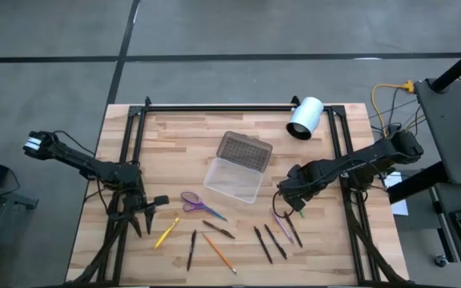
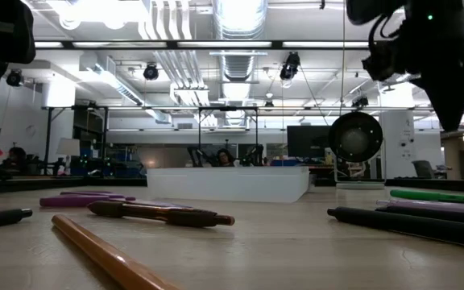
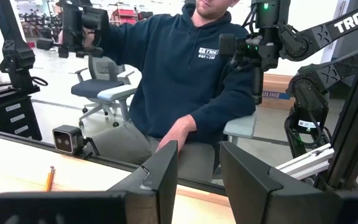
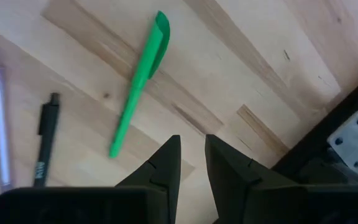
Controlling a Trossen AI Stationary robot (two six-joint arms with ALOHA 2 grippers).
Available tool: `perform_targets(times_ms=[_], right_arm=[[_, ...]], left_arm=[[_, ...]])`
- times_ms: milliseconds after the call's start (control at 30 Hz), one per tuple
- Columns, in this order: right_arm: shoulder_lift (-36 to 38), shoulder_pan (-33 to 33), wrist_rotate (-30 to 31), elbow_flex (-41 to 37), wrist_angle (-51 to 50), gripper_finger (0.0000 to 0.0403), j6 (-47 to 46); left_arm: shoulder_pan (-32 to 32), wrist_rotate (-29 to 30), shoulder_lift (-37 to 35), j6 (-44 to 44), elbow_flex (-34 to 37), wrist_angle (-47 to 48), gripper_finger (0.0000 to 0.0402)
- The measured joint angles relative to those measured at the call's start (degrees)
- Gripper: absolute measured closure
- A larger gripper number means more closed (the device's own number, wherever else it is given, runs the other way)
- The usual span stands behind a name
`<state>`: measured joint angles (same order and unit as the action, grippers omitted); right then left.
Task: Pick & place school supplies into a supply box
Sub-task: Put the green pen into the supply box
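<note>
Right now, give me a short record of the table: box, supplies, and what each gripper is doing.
supply box: near table centre, lid hinged open, nothing visible inside
scissors: on the wood, in front of the box
green pen: on the wood, below the right gripper
yellow pen: near the left gripper
left gripper: open, empty, at the table's left side
right gripper: above the green pen, fingers slightly apart, holding nothing
</note>
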<state>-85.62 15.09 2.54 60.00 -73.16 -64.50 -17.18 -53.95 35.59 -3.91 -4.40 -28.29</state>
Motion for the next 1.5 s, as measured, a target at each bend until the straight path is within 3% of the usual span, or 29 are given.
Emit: perform_targets(times_ms=[200,600,1233,1500], right_arm=[[0.0,0.0,-1.7,-3.8,6.2,0.033,0.7],[0.0,0.0,-1.0,-8.1,15.7,0.0266,0.2],[0.0,0.1,-1.3,-14.1,24.6,0.028,-3.4],[-6.0,1.2,-3.8,-13.4,25.8,0.028,-2.8]], left_arm=[[0.0,0.0,0.0,0.0,0.0,0.0,0.0297],[0.0,0.0,0.0,0.0,0.0,0.0,0.0297],[0.0,0.0,0.0,0.0,0.0,0.0,0.0297],[0.0,0.0,0.0,0.0,0.0,0.0,0.0297]])
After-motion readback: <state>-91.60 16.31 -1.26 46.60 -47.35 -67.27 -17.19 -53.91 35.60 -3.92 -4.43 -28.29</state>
